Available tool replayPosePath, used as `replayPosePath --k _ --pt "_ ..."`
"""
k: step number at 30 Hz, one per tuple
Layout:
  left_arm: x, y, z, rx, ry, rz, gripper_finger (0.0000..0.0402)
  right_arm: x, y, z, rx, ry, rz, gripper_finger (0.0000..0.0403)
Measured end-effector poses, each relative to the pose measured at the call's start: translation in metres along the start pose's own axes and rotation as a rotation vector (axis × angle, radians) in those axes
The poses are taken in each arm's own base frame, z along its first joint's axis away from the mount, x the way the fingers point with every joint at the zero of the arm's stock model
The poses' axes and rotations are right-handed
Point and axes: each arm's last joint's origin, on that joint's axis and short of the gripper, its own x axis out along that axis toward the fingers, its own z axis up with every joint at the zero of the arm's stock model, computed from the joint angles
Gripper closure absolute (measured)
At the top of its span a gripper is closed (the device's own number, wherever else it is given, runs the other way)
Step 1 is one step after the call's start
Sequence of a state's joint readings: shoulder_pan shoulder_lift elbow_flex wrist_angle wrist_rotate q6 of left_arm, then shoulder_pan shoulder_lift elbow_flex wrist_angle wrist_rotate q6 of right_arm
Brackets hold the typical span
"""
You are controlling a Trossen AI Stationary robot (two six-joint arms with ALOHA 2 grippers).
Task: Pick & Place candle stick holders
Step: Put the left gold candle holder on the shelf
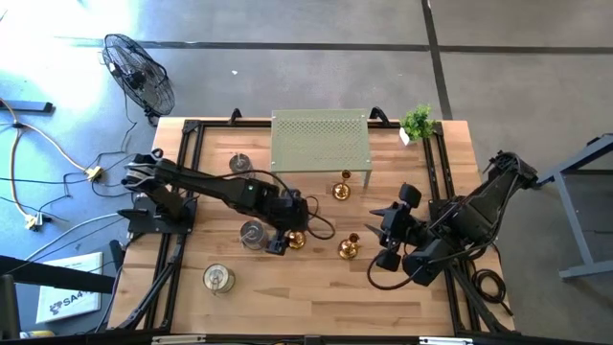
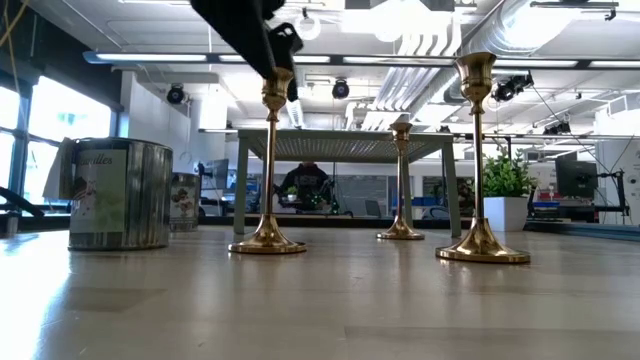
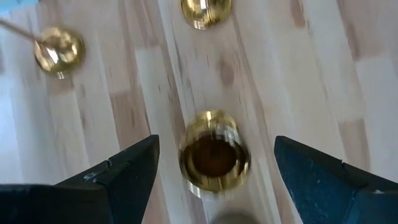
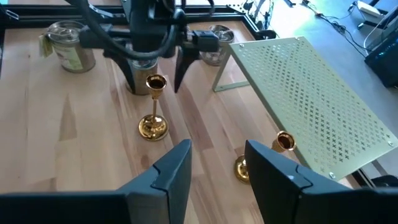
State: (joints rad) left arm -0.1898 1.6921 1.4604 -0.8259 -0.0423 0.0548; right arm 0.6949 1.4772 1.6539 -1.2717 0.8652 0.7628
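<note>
Three gold candle stick holders stand upright on their round bases: one [image 1: 295,240] at the table's middle, one [image 1: 348,247] to its right, and one [image 1: 342,191] by the shelf's leg. Three silver jar-like holders [image 1: 239,163], [image 1: 252,233], [image 1: 218,278] stand on the left half. My left gripper [image 3: 214,177] is open and points steeply down. Its fingers flank the cup [image 3: 214,155] of the middle gold holder with a gap on each side. My right gripper [image 4: 217,165] hovers open at the right with nothing between its fingers.
A pale green perforated shelf [image 1: 321,139] stands on legs at the table's far middle. A small green potted plant [image 1: 418,123] sits at the far right corner. Black rails [image 1: 182,182] run along the table's sides. Bare wood lies along the near edge.
</note>
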Motion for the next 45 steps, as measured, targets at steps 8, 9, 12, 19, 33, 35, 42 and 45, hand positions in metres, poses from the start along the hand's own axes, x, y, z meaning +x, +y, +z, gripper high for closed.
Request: replayPosePath --k 8,9,12,19,33,35,42,45 --pt "0.016 0.000 -0.002 0.022 0.051 0.014 0.0089 0.002 0.004 0.000 0.007 0.006 0.013 0.0258" --pt "0.018 0.000 0.000 0.021 0.042 0.014 0.0089 0.002 0.004 0.000 0.011 0.011 0.018 0.0258" --pt "0.019 0.000 -0.003 0.022 0.066 0.013 0.0089 0.002 0.005 -0.001 0.026 0.015 0.024 0.0258" --pt "0.022 0.000 -0.003 0.024 0.075 0.043 0.0089 0.000 0.006 -0.001 0.031 0.012 0.037 0.0258" --pt "0.022 0.002 -0.003 0.007 0.079 0.101 0.0223 0.000 0.007 0.000 0.040 0.011 0.047 0.0258" --pt "0.022 0.002 -0.003 0.006 0.079 0.101 0.0261 0.001 0.008 0.000 0.041 0.010 0.048 0.0258" --pt "0.022 0.002 -0.003 -0.004 0.077 0.115 0.0284 0.000 0.011 -0.001 0.042 0.014 0.060 0.0258" --pt "0.022 0.003 -0.003 -0.006 0.077 0.151 0.0284 -0.002 0.013 -0.001 0.043 0.004 0.071 0.0258"
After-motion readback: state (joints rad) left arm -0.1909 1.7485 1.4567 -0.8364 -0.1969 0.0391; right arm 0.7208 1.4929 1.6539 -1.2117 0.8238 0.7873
